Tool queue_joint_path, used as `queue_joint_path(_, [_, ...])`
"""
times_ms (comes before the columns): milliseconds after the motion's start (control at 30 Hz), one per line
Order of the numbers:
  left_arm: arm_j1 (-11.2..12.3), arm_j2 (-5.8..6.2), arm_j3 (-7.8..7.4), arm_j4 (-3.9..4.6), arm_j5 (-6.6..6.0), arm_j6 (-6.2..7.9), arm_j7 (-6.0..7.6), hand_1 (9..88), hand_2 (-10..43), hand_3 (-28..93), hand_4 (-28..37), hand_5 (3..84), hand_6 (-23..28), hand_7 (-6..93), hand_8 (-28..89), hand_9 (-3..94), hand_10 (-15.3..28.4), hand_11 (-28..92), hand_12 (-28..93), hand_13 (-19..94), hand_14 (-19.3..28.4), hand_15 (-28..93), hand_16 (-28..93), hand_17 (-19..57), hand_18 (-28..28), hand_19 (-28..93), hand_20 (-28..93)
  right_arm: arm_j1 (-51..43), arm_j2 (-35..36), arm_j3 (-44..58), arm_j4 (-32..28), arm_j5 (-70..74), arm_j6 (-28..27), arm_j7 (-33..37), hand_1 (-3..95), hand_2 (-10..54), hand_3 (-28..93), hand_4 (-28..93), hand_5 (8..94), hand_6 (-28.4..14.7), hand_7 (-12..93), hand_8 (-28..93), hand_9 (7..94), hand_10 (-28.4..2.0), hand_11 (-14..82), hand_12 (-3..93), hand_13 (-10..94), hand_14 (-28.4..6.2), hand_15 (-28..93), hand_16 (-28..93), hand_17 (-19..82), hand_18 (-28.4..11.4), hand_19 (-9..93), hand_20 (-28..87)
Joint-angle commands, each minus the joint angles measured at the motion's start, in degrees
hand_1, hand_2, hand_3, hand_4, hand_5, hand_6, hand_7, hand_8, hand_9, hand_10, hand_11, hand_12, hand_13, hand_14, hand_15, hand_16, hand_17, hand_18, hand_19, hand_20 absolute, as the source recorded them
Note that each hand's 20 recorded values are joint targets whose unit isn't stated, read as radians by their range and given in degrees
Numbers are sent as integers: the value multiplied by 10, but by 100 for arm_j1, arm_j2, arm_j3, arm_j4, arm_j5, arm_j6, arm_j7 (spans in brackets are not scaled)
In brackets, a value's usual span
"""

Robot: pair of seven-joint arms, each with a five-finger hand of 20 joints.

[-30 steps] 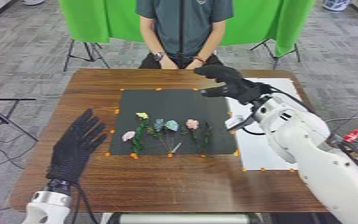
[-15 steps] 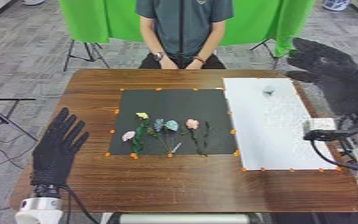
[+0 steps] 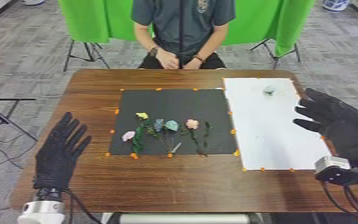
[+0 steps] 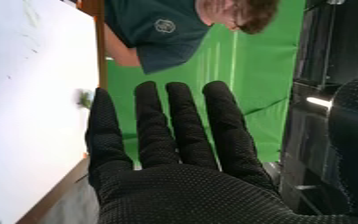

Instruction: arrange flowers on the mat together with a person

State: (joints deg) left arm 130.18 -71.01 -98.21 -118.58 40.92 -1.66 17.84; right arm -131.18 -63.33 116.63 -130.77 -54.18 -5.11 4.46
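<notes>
- The flowers lie on the dark mat (image 3: 180, 102), on the half nearer the robot, side by side, with their tops pointing away from the robot.
- From left to right there is a pale pink flower (image 3: 128, 135), a yellow flower (image 3: 142, 115), a dark blue flower (image 3: 159, 123), a light blue flower (image 3: 172, 125), a pink flower (image 3: 191, 124) and a thin green stem (image 3: 206, 132).
- The two blue tops are very close together.
- A small dark grey-green flower or sprig (image 3: 269, 90) lies on the white sheet (image 3: 273, 125), near its far end.
- The sheet is just right of the mat, on the brown wooden table (image 3: 184, 187).
- Little orange bits of tape (image 3: 134, 156) sit along the mat's edges.
- The left hand (image 3: 55, 159) is over the table's left side, fingers straight and a bit apart.
- The right hand (image 3: 346, 129) is by the table's right edge, near the sheet.
- In the right wrist view, the right hand (image 4: 189, 192) has straight fingers, spread apart.
</notes>
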Motion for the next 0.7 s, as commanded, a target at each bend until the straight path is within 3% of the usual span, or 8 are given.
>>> queue_joint_path(33, [-18,-77,42,24,41,-128,-173,274,-57,671,-265,252,16,189,-97,184,94,146,178,165,108,108,84,-115,195,370,102,126,-129,-151,71,-34,-169,-81,126,-8,789,-240,338,-67,105,-72,334,-146,67,245,279,-129,66,376,20,-223,402,250])
queue_joint_path(100, [40,-92,33,19,1,-127,-182,275,-57,671,-265,256,18,188,-97,188,95,149,177,167,109,113,86,-114,195,371,103,193,-154,-286,118,-72,-164,-86,126,-10,787,-241,337,-72,100,-71,334,-147,67,243,280,-130,68,371,25,-221,403,249])
queue_joint_path(267, [-211,-21,46,81,98,-294,-281,276,-56,670,-264,260,19,186,-96,190,95,149,174,167,110,119,84,-114,195,373,105,247,-76,-278,104,-103,-64,-128,123,-12,790,-241,338,-74,101,-69,337,-148,72,244,283,-129,80,367,22,-225,418,257])
queue_joint_path(333, [-130,22,32,37,77,-240,-237,275,-56,670,-263,260,19,186,-96,190,96,149,173,167,110,120,83,-114,195,373,105,305,-78,-293,127,-116,-155,-43,123,-12,790,-241,339,-75,101,-69,338,-148,74,243,283,-129,84,364,22,-225,421,259])
queue_joint_path(433, [-78,-15,59,63,3,-197,-257,275,-56,670,-263,260,19,187,-96,190,96,150,173,167,111,122,82,-114,195,374,106,246,-87,-299,133,-108,-132,-53,125,-11,789,-241,339,-74,102,-70,338,-148,75,243,282,-129,89,360,22,-226,424,261])
queue_joint_path(533, [-127,-24,54,91,65,-278,-325,276,-55,670,-263,260,19,187,-96,190,96,151,172,167,112,123,80,-114,195,376,106,185,-66,-225,98,-115,-62,-44,127,-9,789,-240,339,-73,103,-70,338,-147,76,242,283,-130,94,357,23,-226,426,262])
queue_joint_path(567, [-180,11,92,101,68,-244,-242,276,-55,670,-263,260,19,187,-96,190,96,151,171,167,112,123,79,-114,195,376,105,213,-42,-241,110,-108,6,-100,127,-9,790,-240,339,-73,103,-70,338,-147,77,242,283,-129,96,356,24,-226,427,263])
queue_joint_path(700, [-145,44,33,64,84,-265,-301,276,-56,671,-263,262,20,186,-96,190,97,153,172,167,112,123,79,-113,194,375,105,244,-99,-284,143,-80,-69,-38,131,-6,792,-239,344,-72,107,-71,342,-148,83,242,285,-130,107,351,26,-225,431,266])
